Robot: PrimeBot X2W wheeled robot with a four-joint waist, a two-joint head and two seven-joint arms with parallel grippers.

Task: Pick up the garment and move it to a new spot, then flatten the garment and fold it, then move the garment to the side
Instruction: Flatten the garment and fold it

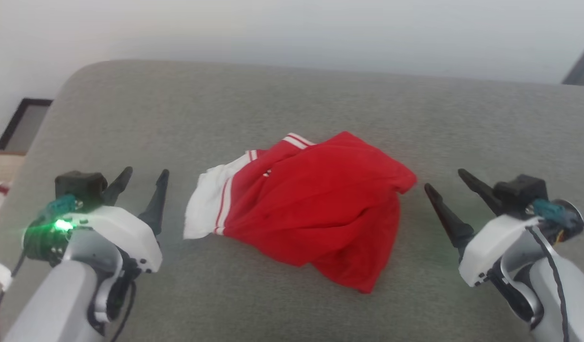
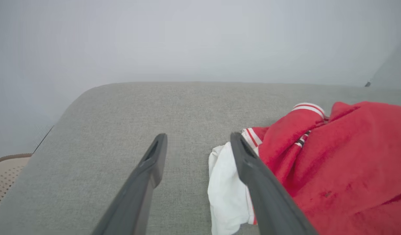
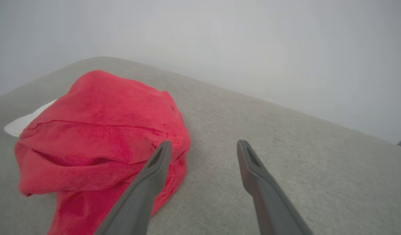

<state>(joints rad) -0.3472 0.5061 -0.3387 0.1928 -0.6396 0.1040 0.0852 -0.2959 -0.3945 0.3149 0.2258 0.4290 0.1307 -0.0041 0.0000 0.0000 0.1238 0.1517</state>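
Observation:
The garment (image 1: 315, 204) lies crumpled in a heap on the middle of the grey cushion (image 1: 292, 109): red body, a white sleeve with red-and-white trim poking out at its left. Its chest lettering is hidden in the folds. My left gripper (image 1: 145, 173) hovers open just left of the white sleeve, nothing between its fingers. In the left wrist view the garment (image 2: 334, 163) sits right of the left gripper (image 2: 198, 138). My right gripper (image 1: 444, 180) stands open just right of the red heap. In the right wrist view the garment (image 3: 99, 130) lies left of the right gripper (image 3: 203, 145).
The grey cushion has a rounded far-left corner and a white wall (image 1: 292, 28) behind it. A beige perforated basket (image 1: 0, 175) with red-and-white cloth sits off the cushion's left edge. A dark frame (image 1: 21, 118) stands behind it.

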